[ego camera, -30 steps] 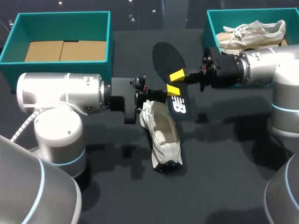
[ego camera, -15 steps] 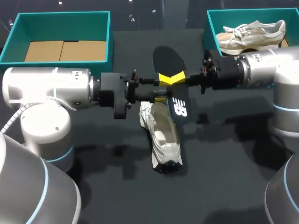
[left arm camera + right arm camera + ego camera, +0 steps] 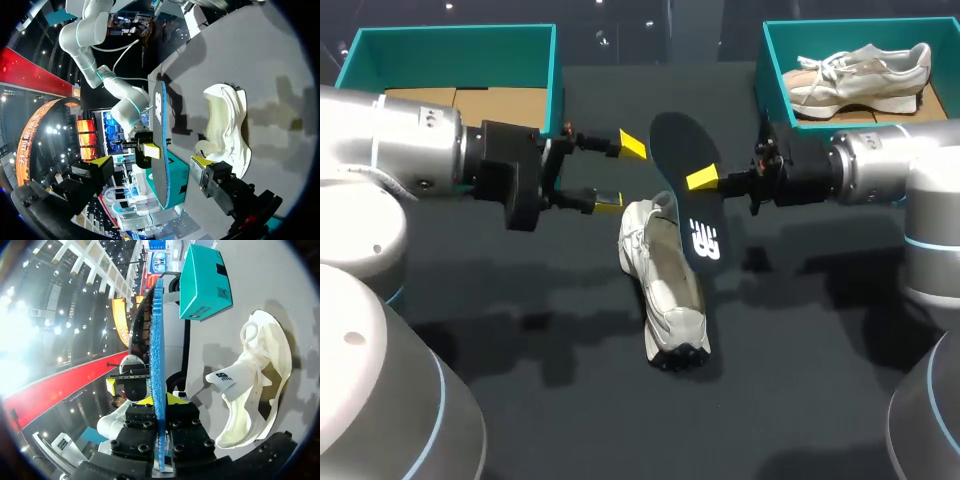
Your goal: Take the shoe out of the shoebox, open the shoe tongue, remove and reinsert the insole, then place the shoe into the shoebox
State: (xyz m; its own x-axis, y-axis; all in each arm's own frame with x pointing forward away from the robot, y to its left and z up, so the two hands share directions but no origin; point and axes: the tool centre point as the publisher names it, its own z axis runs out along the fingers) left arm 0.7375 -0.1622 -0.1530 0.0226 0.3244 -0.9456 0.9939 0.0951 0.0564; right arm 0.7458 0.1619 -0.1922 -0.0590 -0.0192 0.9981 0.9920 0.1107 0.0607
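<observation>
Left claw [image 3: 620, 174] backed off, agape, empty — right claw [image 3: 696, 180] pinches 1 insole [image 3: 680, 148] by 1 shoe [image 3: 665, 285].

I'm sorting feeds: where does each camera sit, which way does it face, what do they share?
Head view: above, behind, looking down on the table; left arm and right arm show.
Left wrist view: left wrist, facing past the open left gripper toward the insole.
Right wrist view: right wrist, along the right gripper clamping the insole.
All show the white shoe.
</observation>
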